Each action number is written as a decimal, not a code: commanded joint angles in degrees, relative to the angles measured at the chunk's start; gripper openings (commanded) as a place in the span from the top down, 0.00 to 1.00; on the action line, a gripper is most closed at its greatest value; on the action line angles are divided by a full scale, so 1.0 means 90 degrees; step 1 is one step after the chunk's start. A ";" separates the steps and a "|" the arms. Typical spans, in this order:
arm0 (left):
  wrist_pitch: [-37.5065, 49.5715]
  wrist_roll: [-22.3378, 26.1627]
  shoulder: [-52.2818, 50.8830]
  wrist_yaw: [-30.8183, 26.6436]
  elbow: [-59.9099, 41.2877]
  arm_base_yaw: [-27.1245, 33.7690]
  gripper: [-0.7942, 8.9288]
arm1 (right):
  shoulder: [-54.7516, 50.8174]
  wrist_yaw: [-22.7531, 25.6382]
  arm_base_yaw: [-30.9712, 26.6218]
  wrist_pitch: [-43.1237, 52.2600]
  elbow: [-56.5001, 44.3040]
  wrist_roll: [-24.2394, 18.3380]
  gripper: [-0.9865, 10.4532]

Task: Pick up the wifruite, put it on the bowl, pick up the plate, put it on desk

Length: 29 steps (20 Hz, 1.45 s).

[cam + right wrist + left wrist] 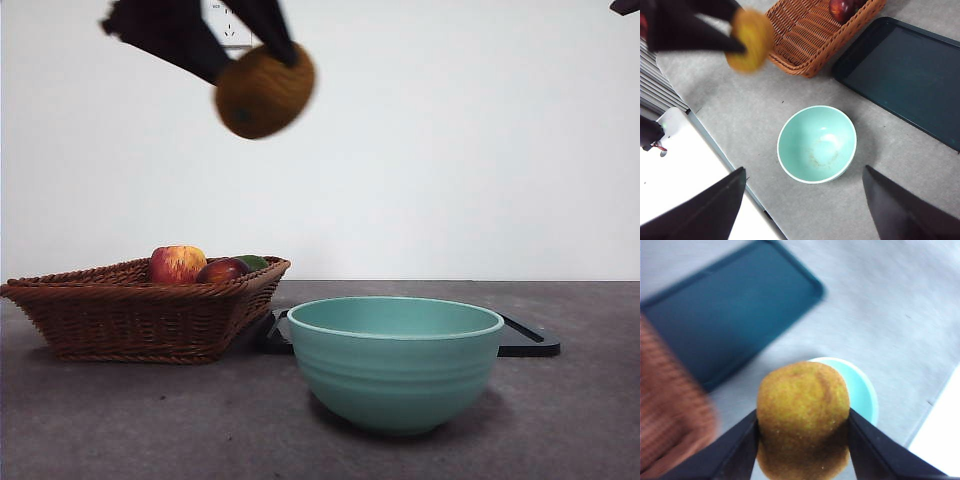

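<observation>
My left gripper (255,58) is shut on the brownish-orange wifruite (264,91) and holds it high in the air, up and to the left of the teal ribbed bowl (395,360). In the left wrist view the wifruite (803,417) sits between both jaws, with the bowl's rim (865,390) showing below it. The bowl (816,144) is empty. A dark teal flat plate (525,343) lies on the grey desk (580,420) behind the bowl. My right gripper (804,169) is open and empty, high above the bowl.
A brown wicker basket (130,310) stands at the left with a red-yellow apple (177,263), a dark red fruit (222,270) and something green. The desk's edge and a white surface (685,165) show in the right wrist view.
</observation>
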 commanded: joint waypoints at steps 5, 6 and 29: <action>0.0680 0.0027 0.1236 -0.0017 0.0136 -0.0692 0.70 | 0.0039 0.0005 0.0029 0.0056 0.0126 0.0070 0.59; 0.0782 0.0024 0.1450 -0.0022 0.0136 -0.0760 0.70 | 0.0039 0.0005 0.0029 0.0056 0.0126 0.0070 0.59; 0.1107 0.0022 0.2871 -0.0449 0.0138 -0.1251 0.56 | 0.0039 0.0005 0.0029 0.0053 0.0126 0.0070 0.59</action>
